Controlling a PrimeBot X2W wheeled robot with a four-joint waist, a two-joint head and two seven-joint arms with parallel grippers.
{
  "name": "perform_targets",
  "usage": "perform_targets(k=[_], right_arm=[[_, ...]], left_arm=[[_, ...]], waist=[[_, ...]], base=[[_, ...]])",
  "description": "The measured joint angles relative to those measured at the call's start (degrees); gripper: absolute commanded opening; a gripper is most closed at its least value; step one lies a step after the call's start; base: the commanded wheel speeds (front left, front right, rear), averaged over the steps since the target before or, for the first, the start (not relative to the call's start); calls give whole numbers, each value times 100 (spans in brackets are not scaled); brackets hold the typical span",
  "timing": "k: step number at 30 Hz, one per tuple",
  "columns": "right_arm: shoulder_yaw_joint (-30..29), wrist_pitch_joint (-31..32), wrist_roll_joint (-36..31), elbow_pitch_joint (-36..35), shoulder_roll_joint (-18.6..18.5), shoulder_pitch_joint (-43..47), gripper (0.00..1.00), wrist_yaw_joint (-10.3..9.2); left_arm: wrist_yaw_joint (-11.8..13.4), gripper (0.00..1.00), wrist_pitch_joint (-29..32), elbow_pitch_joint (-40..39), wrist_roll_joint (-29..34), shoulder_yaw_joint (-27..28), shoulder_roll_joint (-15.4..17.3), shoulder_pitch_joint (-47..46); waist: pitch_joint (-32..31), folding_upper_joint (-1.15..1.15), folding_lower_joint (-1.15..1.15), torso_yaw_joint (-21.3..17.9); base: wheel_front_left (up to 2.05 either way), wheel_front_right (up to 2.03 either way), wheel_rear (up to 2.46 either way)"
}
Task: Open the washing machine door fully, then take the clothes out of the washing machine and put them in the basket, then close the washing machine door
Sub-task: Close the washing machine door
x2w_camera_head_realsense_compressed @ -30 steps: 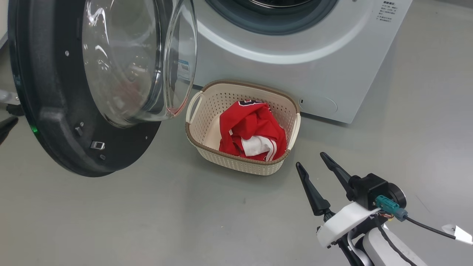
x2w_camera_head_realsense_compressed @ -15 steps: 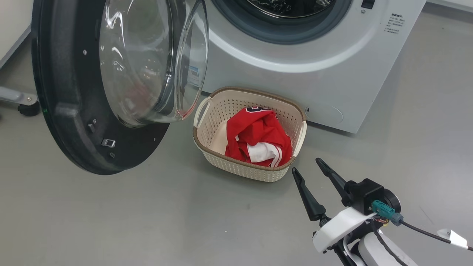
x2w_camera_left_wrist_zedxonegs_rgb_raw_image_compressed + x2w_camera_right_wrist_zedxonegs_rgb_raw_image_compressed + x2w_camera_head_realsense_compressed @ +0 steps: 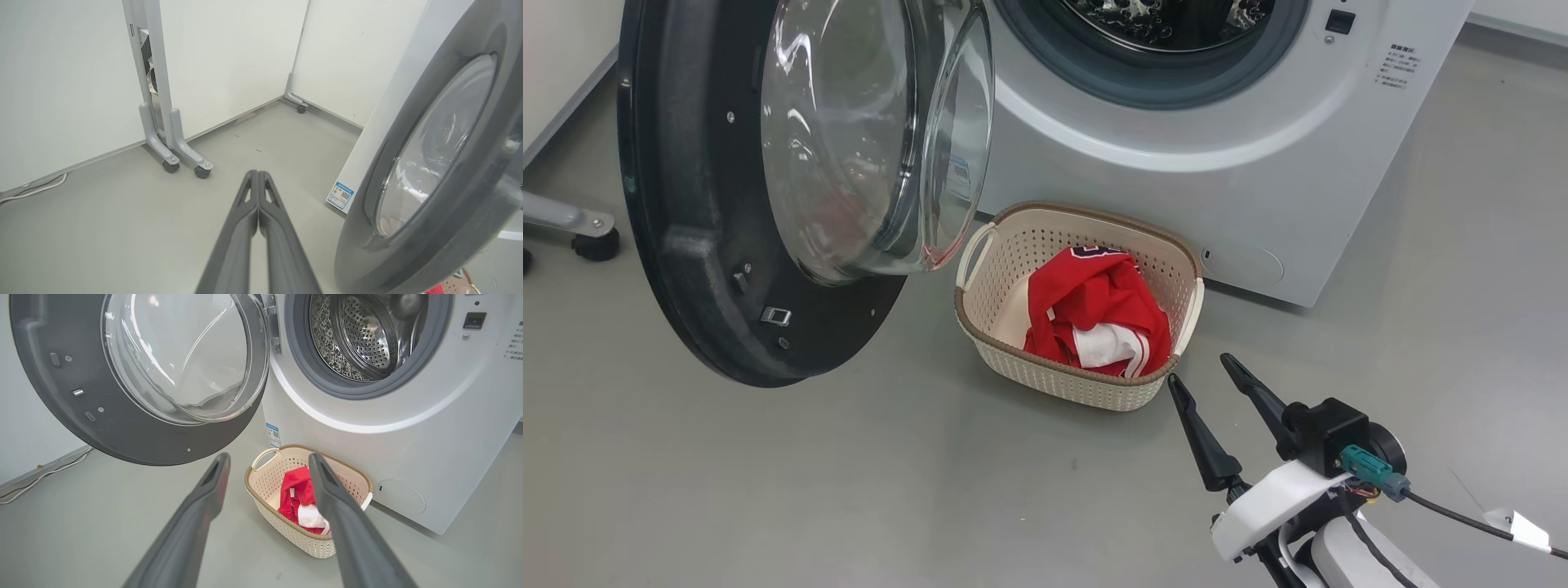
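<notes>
Red jersey [image 3: 1094, 302] lay in basket [image 3: 1062, 384] before washing machine [image 3: 1176, 188]; drum [image 3: 359, 339] looked empty. Your right gripper [image 3: 1199, 367] hung wide, empty; left gripper [image 3: 258, 175] pinched shut outside open door [image 3: 686, 245]. You needed steady push from outside, clear of basket.

The head camera is looking down, fairly near, at the grey floor [image 3: 768, 490] before the big white front-loading washing machine [image 3: 1176, 188], the small cream perforated plastic basket [image 3: 1054, 380] mid-frame. The right wrist camera is facing that machine front and basket from lower, past its spread right end effector [image 3: 269, 457]. The left wrist camera is pointing along its closed left end effector [image 3: 258, 173] toward white walls [image 3: 224, 53], sharing the large round black-rimmed glass door [image 3: 433, 163] with both.
</notes>
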Motion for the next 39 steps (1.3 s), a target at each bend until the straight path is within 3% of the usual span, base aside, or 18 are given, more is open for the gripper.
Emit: perform_targets(k=[10,19,21,22,23,39], right_arm=[[2,-25,9,48,71,42,100,0],[3,-32,9,87,99,83,100,1],[4,-33,9,88,110,83,100,1],[4,-37,9,89,115,84,100,1],[7,-52,9,91,120,84,100,1],[9,-69,9,134,148,87,100,3]], left_arm=[[0,0,-1441,-255,617,-242,-5,806],[0,0,-2113,-255,832,-430,-37,1170],[0,22,-2252,-285,839,-457,-63,1218],[0,49,-2318,-298,884,-474,-65,1250],[0,100,-2383,-301,932,-478,-66,1274],[0,100,-2479,-331,965,-526,-229,1376]], waist=[[-73,0,0,-6],[-112,0,0,-37],[-117,0,0,-46],[-119,0,0,-52],[-122,0,0,-57],[-156,0,0,-127]], base=[[0,0,0],[0,0,0],[0,0,0],[0,0,0],[0,0,0],[0,0,0]])
